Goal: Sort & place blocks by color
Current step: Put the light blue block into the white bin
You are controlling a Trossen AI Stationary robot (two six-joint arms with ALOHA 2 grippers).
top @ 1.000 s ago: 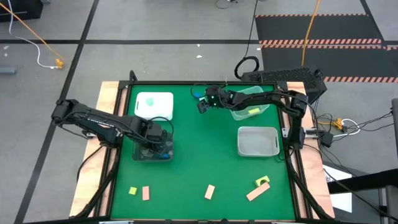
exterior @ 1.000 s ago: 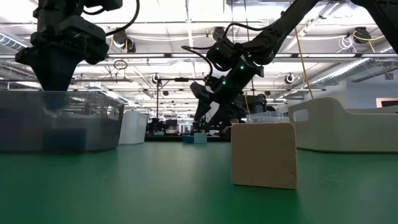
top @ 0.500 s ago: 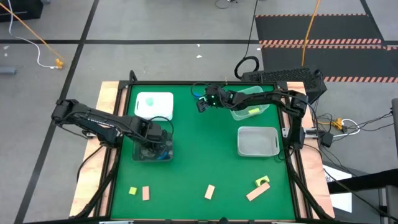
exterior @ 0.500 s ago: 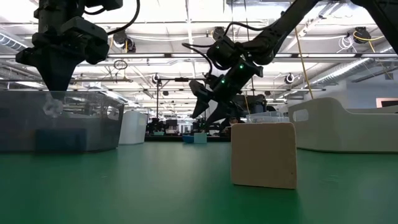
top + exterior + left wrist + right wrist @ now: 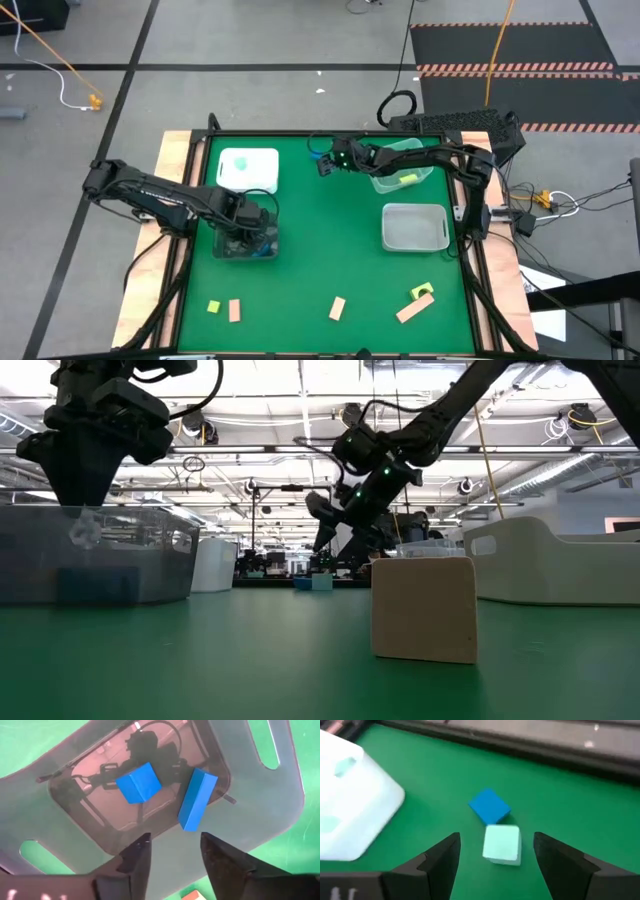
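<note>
My left gripper (image 5: 256, 226) hangs open and empty just above the clear tray (image 5: 228, 250), which holds two blue blocks (image 5: 139, 782) (image 5: 197, 799) lying on its floor. My right gripper (image 5: 323, 166) is open and empty above a blue block (image 5: 490, 806) and a pale teal block (image 5: 502, 843). The two lie side by side on the green mat near the far edge. In the right wrist view the fingers stand on either side of the teal block, above it. Both grippers also show in the low view, the left (image 5: 78, 490) and the right (image 5: 335, 530).
A white tray (image 5: 262, 160) with teal blocks is at the far left. A clear tray (image 5: 425, 150) with a yellow-green block (image 5: 407, 179) and a grey tray (image 5: 414, 228) are on the right. Near the front edge lie tan blocks (image 5: 235, 311) (image 5: 337, 308) (image 5: 411, 311) and yellow-green blocks (image 5: 213, 306) (image 5: 422, 292).
My left gripper has stayed at about the same height over the clear tray. My right gripper has shifted a little toward the far edge, over the blue and teal blocks.
</note>
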